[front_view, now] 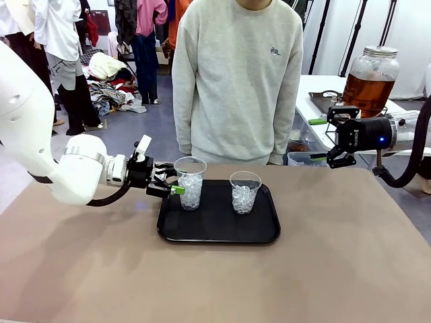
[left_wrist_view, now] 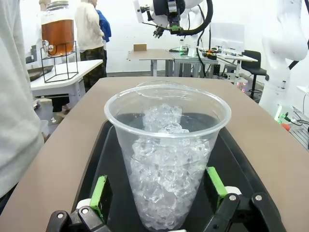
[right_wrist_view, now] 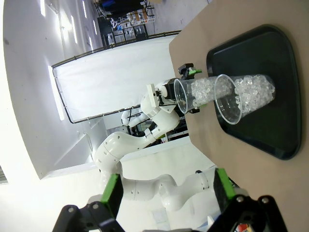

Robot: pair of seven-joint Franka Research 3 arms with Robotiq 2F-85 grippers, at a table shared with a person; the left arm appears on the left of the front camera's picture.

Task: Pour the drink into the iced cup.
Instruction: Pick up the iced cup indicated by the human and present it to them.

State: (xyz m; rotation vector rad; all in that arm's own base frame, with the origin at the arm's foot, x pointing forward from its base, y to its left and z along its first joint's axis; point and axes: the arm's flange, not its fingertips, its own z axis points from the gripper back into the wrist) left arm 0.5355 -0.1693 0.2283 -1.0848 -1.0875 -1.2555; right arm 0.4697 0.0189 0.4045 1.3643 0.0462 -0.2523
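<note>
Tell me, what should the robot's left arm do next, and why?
Probably close the left tool on the cup of ice. Its green pads sit either side of the cup with gaps, so nothing grips it yet, and the tea jar stands far off.

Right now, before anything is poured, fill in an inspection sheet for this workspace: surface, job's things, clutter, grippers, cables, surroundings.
Surface: brown table carrying a black tray.
Job's things: two iced cups upright on the tray, left cup and right cup, no drink in either; amber drink in its glass dispenser jar on a white side table.
Clutter: pile of clothes on the floor behind.
Grippers: left gripper open, fingers either side of the left cup; right gripper open, empty, in the air.
Cables: black cable looping below the right arm.
Surroundings: person in a grey sweatshirt at the far edge.
</note>
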